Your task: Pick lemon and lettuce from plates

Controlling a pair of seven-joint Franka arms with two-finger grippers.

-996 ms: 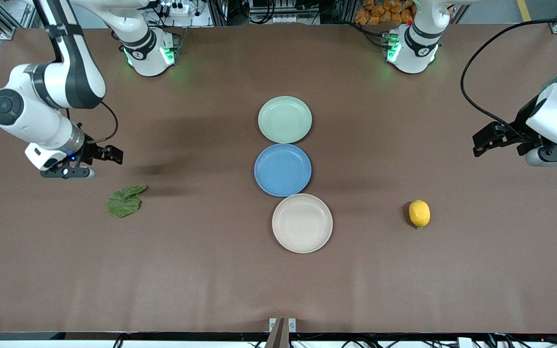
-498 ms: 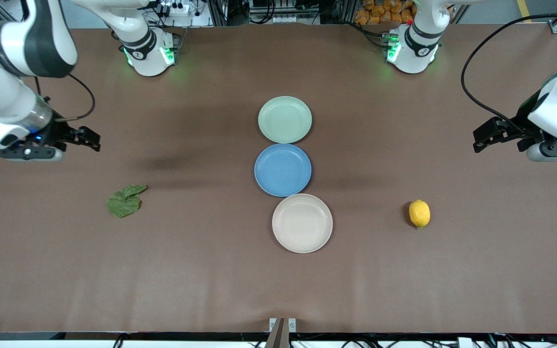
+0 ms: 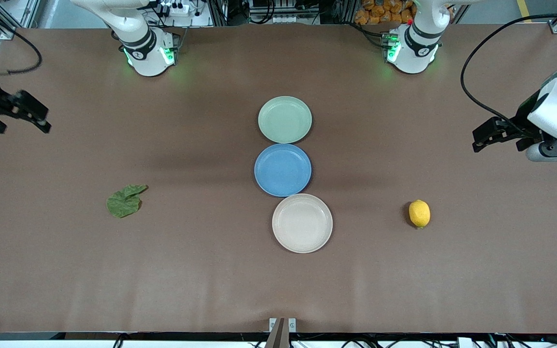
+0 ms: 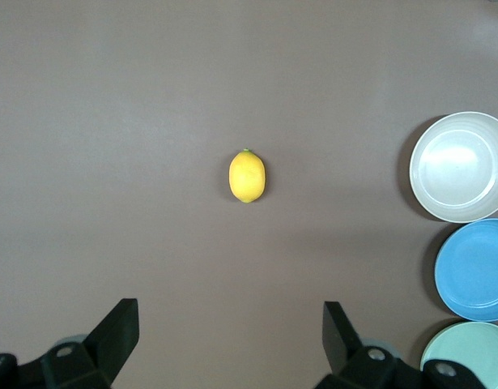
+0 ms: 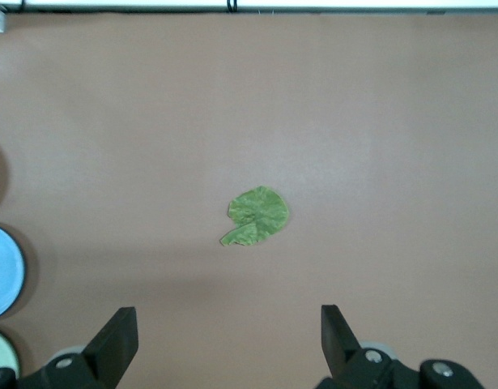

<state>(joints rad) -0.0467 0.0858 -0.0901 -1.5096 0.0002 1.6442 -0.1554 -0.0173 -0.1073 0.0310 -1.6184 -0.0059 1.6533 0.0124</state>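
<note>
**Plates bare, lemon and lettuce out on the table**

Plates stand in a row at mid-table: the pale green plate (image 3: 285, 119) touches the blue plate (image 3: 283, 169) and lies farther from the front camera than it, while the beige plate (image 3: 302, 223) touches the blue plate and lies nearer. We see nothing on any of them. The lemon (image 3: 419, 213) lies on the bare table (image 3: 211, 280), well apart from the blue plate toward the left arm's end. The lettuce (image 3: 124, 201) lies flat, well apart from the blue plate toward the right arm's end.

We judge that the removal from the plates is done and the left arm waits while the right arm pulls back. The left gripper (image 3: 485, 138) hangs over bare table, well apart from the blue plate, its jaws spread wide and empty. The right gripper (image 3: 17, 116) hangs at its own end, jaws likewise apart and empty. We think no further pick is called for.

The right arm is partly cut off at the front view's edge; its gripper and base show.
</note>
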